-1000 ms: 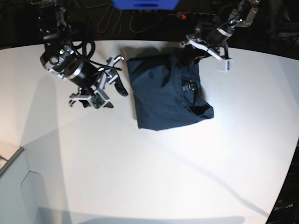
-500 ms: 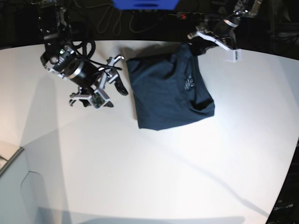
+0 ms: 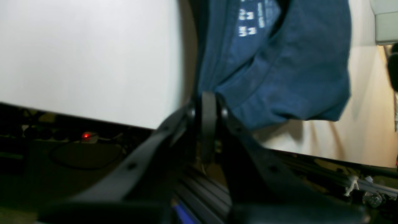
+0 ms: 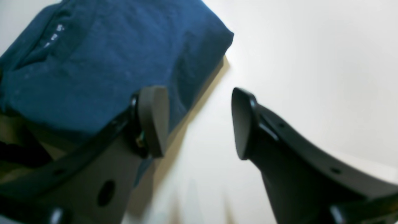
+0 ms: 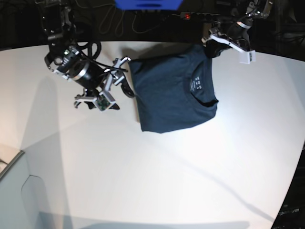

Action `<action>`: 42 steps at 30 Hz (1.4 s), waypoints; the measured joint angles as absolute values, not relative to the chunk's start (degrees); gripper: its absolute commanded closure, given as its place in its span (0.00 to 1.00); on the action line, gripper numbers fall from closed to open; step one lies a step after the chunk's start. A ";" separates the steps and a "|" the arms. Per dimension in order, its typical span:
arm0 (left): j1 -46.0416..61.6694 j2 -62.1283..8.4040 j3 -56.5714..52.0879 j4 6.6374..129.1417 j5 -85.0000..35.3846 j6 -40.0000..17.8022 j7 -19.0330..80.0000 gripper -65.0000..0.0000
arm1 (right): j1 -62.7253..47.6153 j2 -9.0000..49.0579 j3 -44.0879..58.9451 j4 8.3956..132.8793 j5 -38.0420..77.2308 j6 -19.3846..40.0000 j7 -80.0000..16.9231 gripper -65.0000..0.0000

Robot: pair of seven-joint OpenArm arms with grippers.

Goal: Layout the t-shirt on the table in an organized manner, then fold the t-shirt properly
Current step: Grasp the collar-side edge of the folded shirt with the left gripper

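The navy t-shirt (image 5: pixel 169 95) lies partly folded on the white table (image 5: pixel 190 181) at the far middle, with its neck and white label (image 5: pixel 195 85) facing up. My left gripper (image 5: pixel 212 47) is shut on the shirt's far right corner at the table's back edge. In the left wrist view the fingers (image 3: pixel 209 105) pinch the cloth (image 3: pixel 279 77), which hangs stretched from them. My right gripper (image 5: pixel 125 76) is open and empty just left of the shirt. In the right wrist view it (image 4: pixel 197 123) hovers over bare table (image 4: pixel 311 62) beside the shirt's edge (image 4: pixel 93 62).
A blue object (image 5: pixel 147 4), cables and a power strip with a red light (image 5: pixel 187 16) lie beyond the table's far curved edge. A pale box-like edge (image 5: pixel 14 191) stands at the lower left.
My left gripper has moved back and to the right with the shirt corner, spreading the shirt so the neck lies flatter. My right gripper has shifted slightly toward the shirt.
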State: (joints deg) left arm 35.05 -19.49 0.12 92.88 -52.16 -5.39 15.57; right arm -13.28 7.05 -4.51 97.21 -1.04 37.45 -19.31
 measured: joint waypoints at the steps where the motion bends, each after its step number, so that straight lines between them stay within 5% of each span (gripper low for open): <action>1: 35.03 -19.55 -0.03 92.88 -52.16 -5.41 15.62 1.00 | -13.28 7.09 -4.51 97.21 -1.04 37.45 -19.31 0.50; 6: 35.05 -19.57 -1.21 92.88 -52.16 -5.41 15.64 0.91 | -13.26 7.11 -4.51 97.21 -1.04 37.45 -19.31 0.50; 11: 35.35 -19.55 -1.21 93.01 -52.18 -5.39 15.64 0.56 | -13.26 7.11 -4.51 97.21 -1.04 37.45 -19.31 0.50; 14: 36.34 -19.55 -1.32 93.38 -52.16 -5.39 15.51 0.45 | -13.26 7.11 -4.51 97.21 -1.06 37.45 -19.33 0.50; 22: 37.43 -19.20 -6.81 96.57 -52.18 -5.54 15.42 0.45 | -13.23 7.14 -4.51 97.21 -1.06 37.45 -19.31 0.50; 42: 17.50 -16.16 -1.76 83.55 -52.16 -5.43 26.22 0.44 | -13.06 7.16 -4.16 97.17 -1.06 37.43 -19.33 0.50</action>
State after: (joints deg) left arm 17.50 -16.16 -1.76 83.55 -52.16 -5.43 26.22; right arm -13.06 7.16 -4.16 97.17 -1.06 37.43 -19.33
